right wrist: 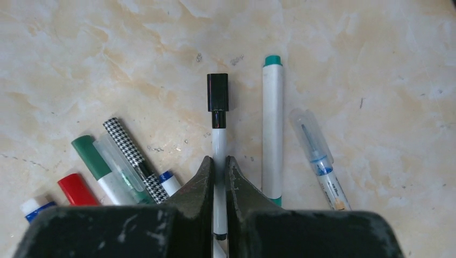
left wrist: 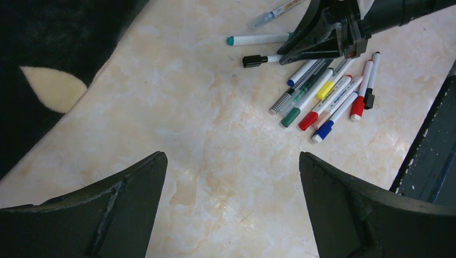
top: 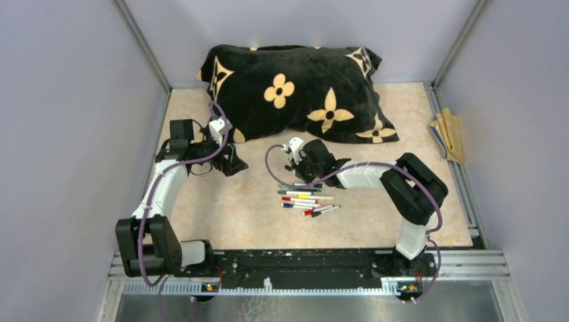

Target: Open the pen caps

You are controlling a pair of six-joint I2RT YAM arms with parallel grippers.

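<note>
Right wrist — right tool (right wrist: 219,161) clamps a pen (right wrist: 218,141), black cap (right wrist: 218,92) jutting ahead — left tool (left wrist: 231,157) spread.

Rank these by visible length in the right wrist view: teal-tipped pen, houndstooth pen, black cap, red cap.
1. teal-tipped pen
2. houndstooth pen
3. black cap and red cap: too alike to rank.

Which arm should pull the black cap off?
Left. Jaws on the right arm are shut on that pen; those on the left arm are open, empty; the black cap sticks out free.
</note>
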